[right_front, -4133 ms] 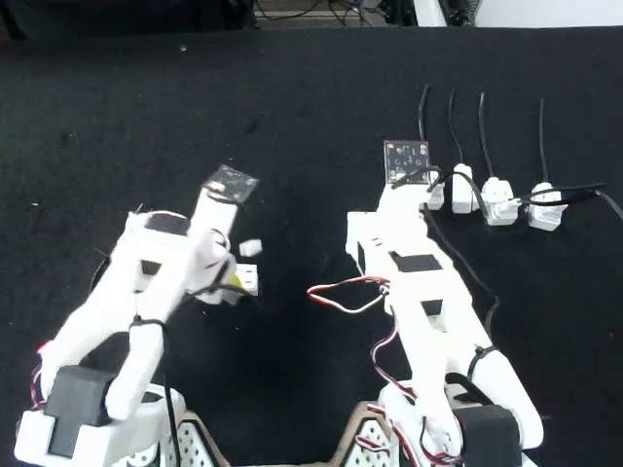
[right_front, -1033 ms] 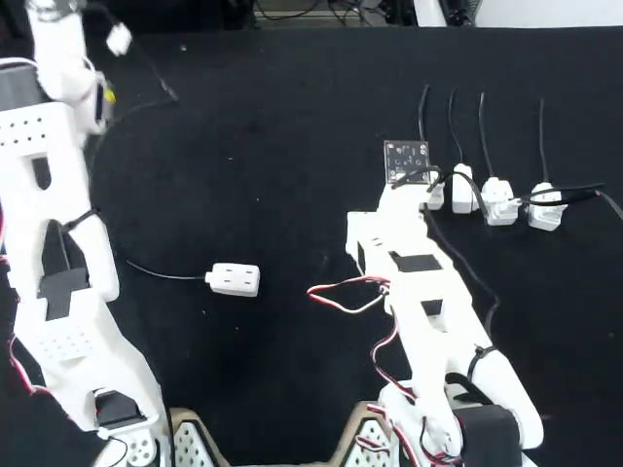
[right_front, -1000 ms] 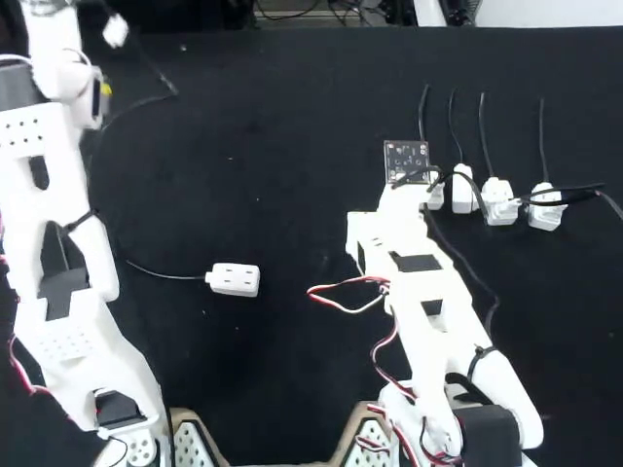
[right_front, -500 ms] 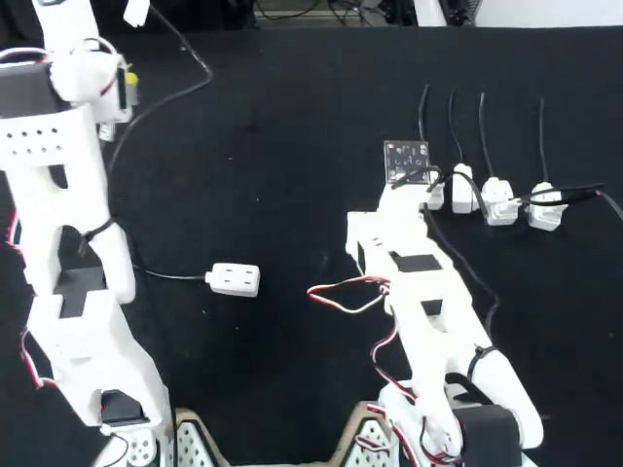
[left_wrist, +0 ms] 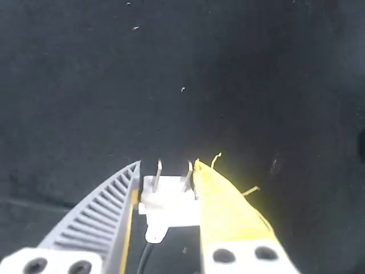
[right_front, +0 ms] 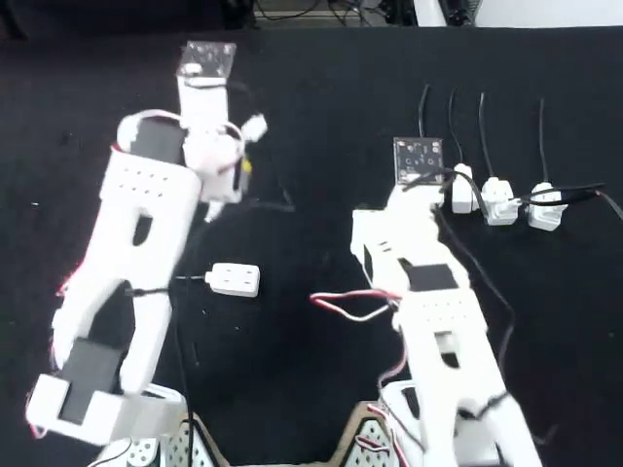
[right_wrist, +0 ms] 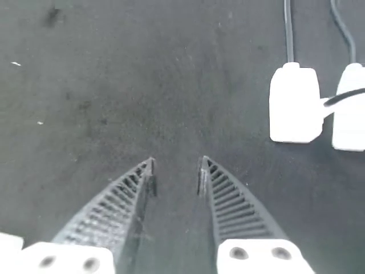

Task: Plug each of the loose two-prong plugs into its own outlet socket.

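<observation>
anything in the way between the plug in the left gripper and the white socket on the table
Nothing visible does. The left gripper is shut on the plug, and the black cloth between it and the outlet socket carries just the thin cord leading off the socket.

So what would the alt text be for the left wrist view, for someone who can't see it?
The left tool grips a white two-prong plug, its metal prongs pointing away from the camera. Behind it is the black table.
</observation>
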Controlling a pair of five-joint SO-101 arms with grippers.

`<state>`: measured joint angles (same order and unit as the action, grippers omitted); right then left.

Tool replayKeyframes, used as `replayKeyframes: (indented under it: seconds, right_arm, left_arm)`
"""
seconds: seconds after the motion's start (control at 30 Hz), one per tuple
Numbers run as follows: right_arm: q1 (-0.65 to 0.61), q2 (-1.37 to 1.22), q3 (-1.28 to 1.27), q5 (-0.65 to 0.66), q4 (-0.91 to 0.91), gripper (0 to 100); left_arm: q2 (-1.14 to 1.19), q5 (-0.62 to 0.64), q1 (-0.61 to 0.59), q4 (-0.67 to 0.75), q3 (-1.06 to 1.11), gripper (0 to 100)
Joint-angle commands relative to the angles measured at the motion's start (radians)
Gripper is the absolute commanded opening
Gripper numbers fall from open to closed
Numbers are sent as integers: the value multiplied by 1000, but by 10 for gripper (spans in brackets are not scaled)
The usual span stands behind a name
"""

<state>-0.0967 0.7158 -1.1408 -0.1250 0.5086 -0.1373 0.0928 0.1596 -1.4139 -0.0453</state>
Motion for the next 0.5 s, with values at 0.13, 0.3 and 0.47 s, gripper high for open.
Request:
replayKeyframes:
  seconds: [0.13,0.3,0.47]
  right_arm:
    - [169,334,-36,-5,279,116]
    - [184,401,-142,-3,278,116]
    - [189,409,-163,-3,279,116]
  left_arm:
    - [-100,80,147,523,524,30]
    - [-110,204,243,822,710,33]
    - [-110,224,302,858,714,105]
